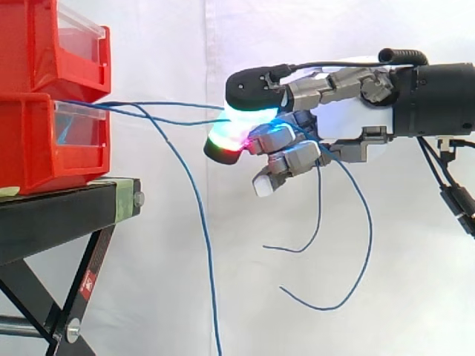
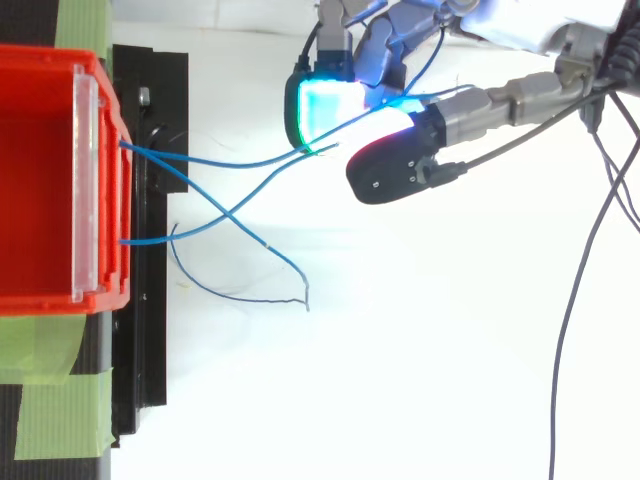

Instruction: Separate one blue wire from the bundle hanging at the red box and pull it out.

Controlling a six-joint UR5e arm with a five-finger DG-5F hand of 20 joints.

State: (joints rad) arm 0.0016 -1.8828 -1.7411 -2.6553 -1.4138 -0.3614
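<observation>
Mostly slack, thin blue wires [image 1: 193, 193]

Two red bins stand stacked in the side view, an upper bin [image 1: 44, 44] and a lower bin [image 1: 37, 141], on one black stand [image 1: 59, 215]. Three blue wires [image 1: 178, 122] leave the bins. Two of them run toward 3 o'clock into the pinch of the one hand [image 1: 334, 89]. The third, a hanging wire [image 1: 197, 204], drops toward 6 o'clock. Two loose wire ends [image 1: 319, 307] dangle at 6 o'clock of the hand. In the top view, green tape [image 2: 85, 20] lies in two places, at 12 and 6 o'clock of the bin.
</observation>
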